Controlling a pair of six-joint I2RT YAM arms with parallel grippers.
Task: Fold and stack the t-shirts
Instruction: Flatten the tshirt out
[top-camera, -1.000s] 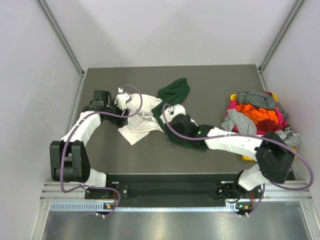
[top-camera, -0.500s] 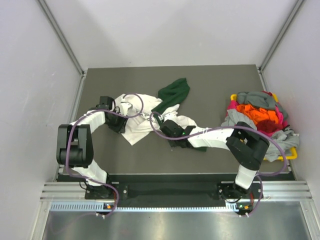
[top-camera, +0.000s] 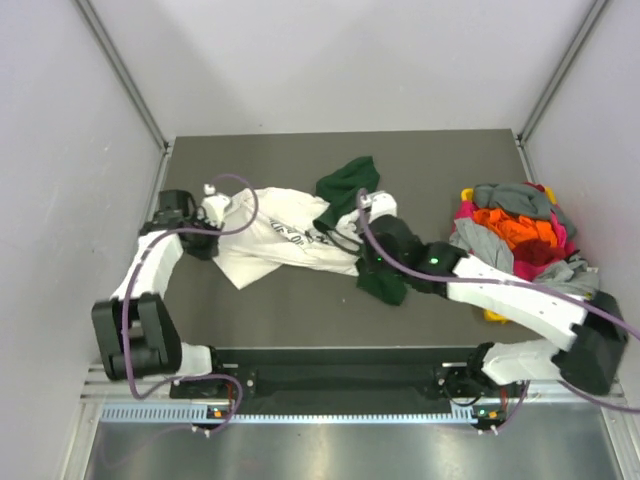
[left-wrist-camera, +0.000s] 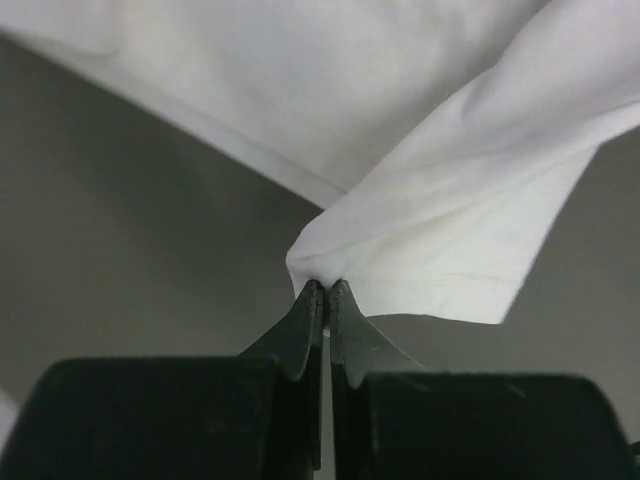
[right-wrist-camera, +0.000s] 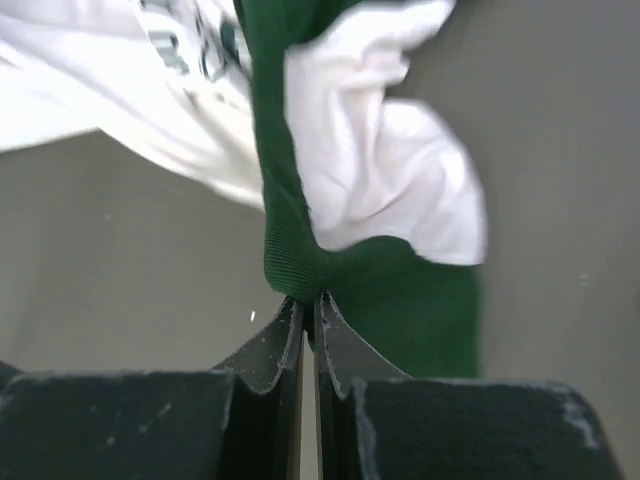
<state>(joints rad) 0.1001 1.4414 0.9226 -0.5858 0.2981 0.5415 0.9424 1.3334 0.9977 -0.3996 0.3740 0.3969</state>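
A white t-shirt (top-camera: 285, 240) with black print and dark green parts lies stretched across the middle of the dark table. My left gripper (top-camera: 207, 240) is shut on its white left edge. In the left wrist view the jaws (left-wrist-camera: 322, 285) pinch a fold of white cloth (left-wrist-camera: 440, 230). My right gripper (top-camera: 367, 262) is shut on the shirt's right side. The right wrist view shows the jaws (right-wrist-camera: 308, 297) clamped on a dark green ribbed band (right-wrist-camera: 290, 240). One green sleeve (top-camera: 348, 183) lies at the back, and another green part (top-camera: 383, 285) hangs near the right gripper.
A heap of other t-shirts (top-camera: 515, 228), grey, orange, red and pink, fills a yellow bin (top-camera: 467, 194) at the right edge of the table. Pale walls close in the left, back and right sides. The arms' bases sit at the near edge.
Both grippers have shut on the white t-shirt. The left one moved left and the right one moved right, pulling the crumpled shirt out wider between them.
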